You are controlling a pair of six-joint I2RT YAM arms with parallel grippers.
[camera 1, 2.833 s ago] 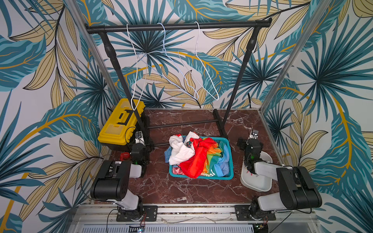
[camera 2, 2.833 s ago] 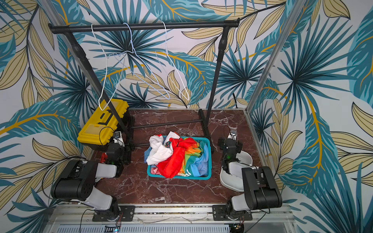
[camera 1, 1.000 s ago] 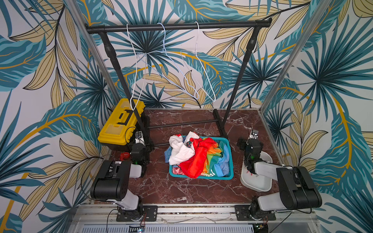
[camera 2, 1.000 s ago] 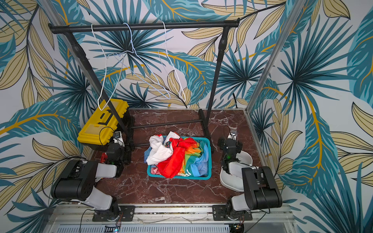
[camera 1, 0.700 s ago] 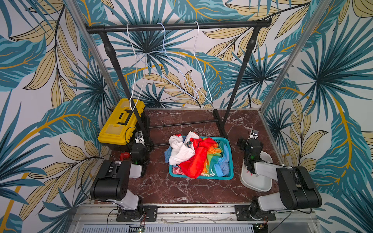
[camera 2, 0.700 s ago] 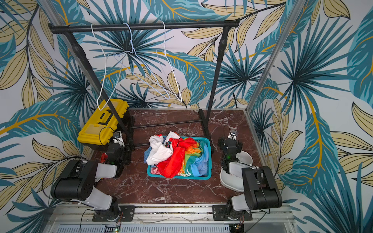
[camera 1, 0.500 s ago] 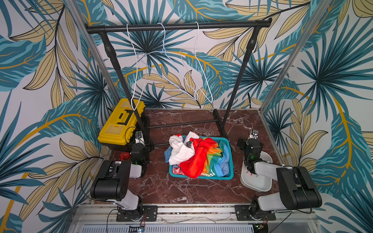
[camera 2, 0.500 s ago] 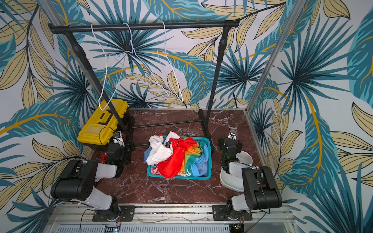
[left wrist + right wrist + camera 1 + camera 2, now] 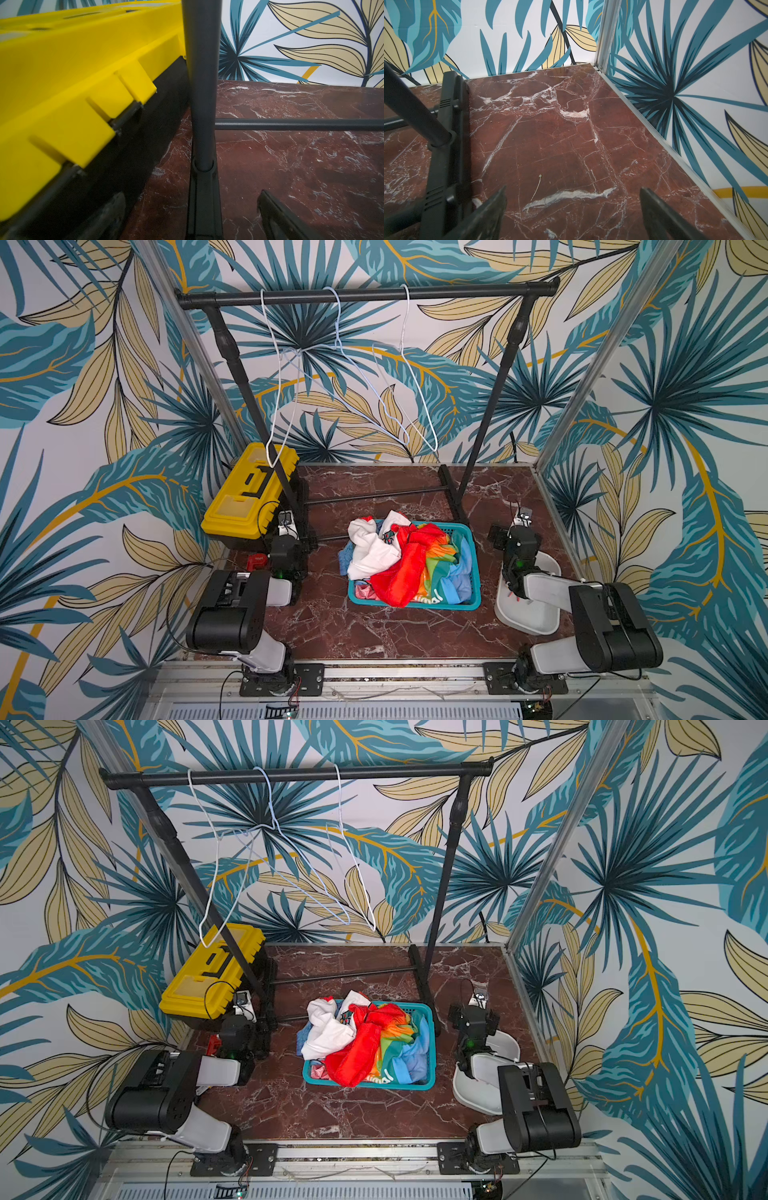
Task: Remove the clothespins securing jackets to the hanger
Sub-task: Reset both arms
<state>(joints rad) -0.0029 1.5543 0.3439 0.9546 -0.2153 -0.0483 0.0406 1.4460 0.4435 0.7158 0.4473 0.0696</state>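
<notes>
Three white wire hangers (image 9: 402, 329) hang bare on the black rack bar (image 9: 457, 290) in both top views. The jackets (image 9: 399, 572) lie heaped in a teal basket (image 9: 415, 606) at the middle of the table, with white, red and rainbow cloth showing (image 9: 361, 1048). No clothespins can be made out. My left gripper (image 9: 286, 522) hovers above the table by the rack's left foot, open, its fingers either side of that foot (image 9: 189, 197). My right gripper (image 9: 521, 516) is open over bare marble (image 9: 573, 189), right of the rack's other foot.
A yellow toolbox (image 9: 249, 493) stands at the back left against the rack post (image 9: 203, 83). A white bowl (image 9: 536, 618) lies under the right arm. A small red object (image 9: 257, 562) lies by the left arm. Patterned walls close in three sides.
The bare hangers sway slightly on the bar. Both arms and grippers stay where they were.
</notes>
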